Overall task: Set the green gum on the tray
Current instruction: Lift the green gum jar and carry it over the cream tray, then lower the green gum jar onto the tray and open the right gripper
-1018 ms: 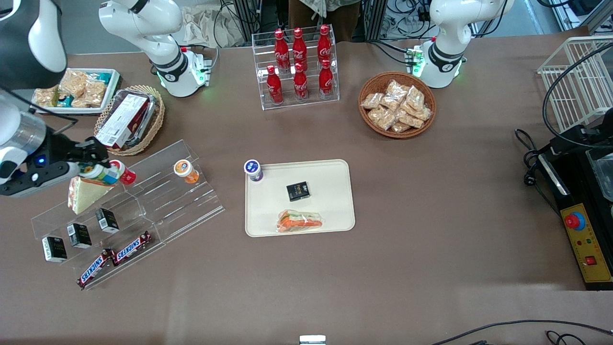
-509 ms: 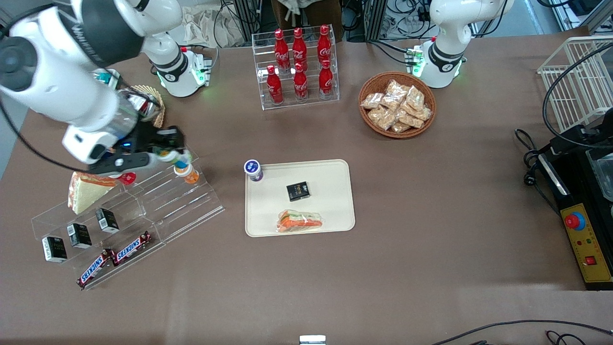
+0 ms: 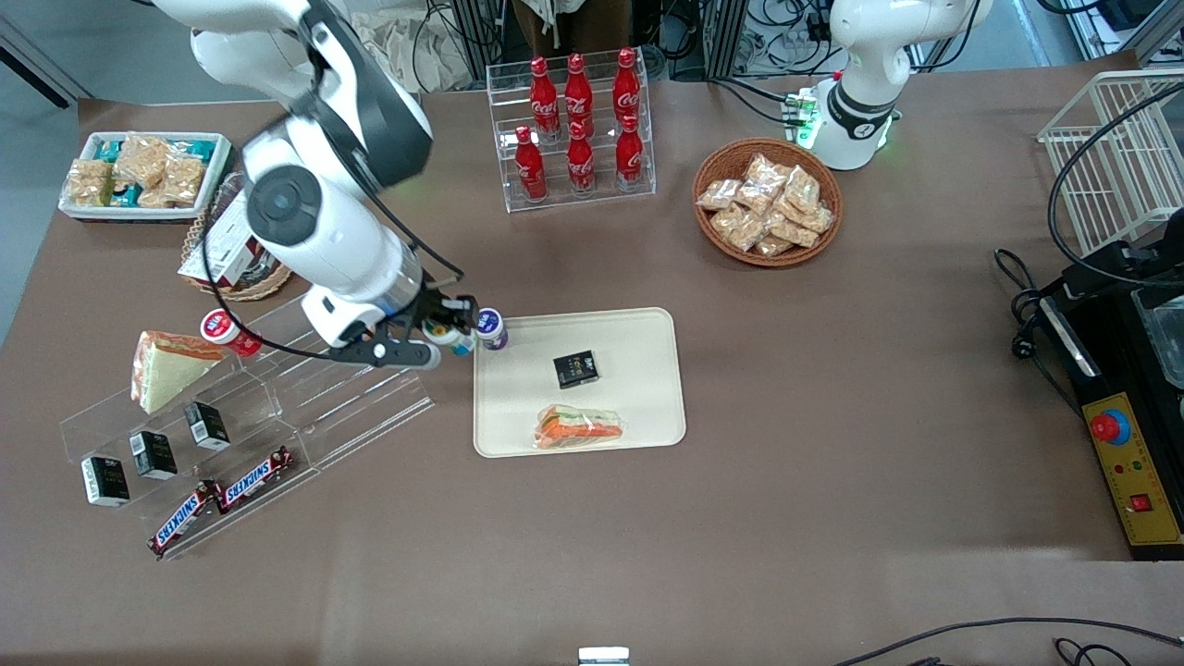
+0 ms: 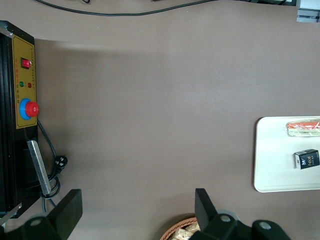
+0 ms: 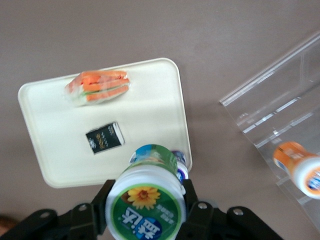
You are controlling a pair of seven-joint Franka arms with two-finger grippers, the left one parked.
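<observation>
My right gripper (image 3: 448,334) is shut on the green gum (image 3: 440,332), a small bottle with a green-and-white lid, and holds it above the table just beside the cream tray's (image 3: 638,370) edge toward the working arm's end. In the right wrist view the green gum (image 5: 145,204) sits between the two black fingers (image 5: 106,199), lid toward the camera, with the tray (image 5: 150,100) below it. A purple-lidded bottle (image 3: 490,326) stands at the tray's corner, close beside the gripper. The tray also shows in the left wrist view (image 4: 275,160).
On the tray lie a black box (image 3: 575,368) and a wrapped sandwich (image 3: 580,428). A clear stepped shelf (image 3: 305,407) holds an orange-lidded bottle (image 5: 295,167), a red-lidded bottle (image 3: 222,326), a sandwich wedge (image 3: 162,365) and snacks. A cola rack (image 3: 578,129) and a snack basket (image 3: 768,202) stand farther back.
My gripper has carried the green gum from over the clear shelf toward the tray, and now hangs beside the purple-lidded bottle at the tray's corner.
</observation>
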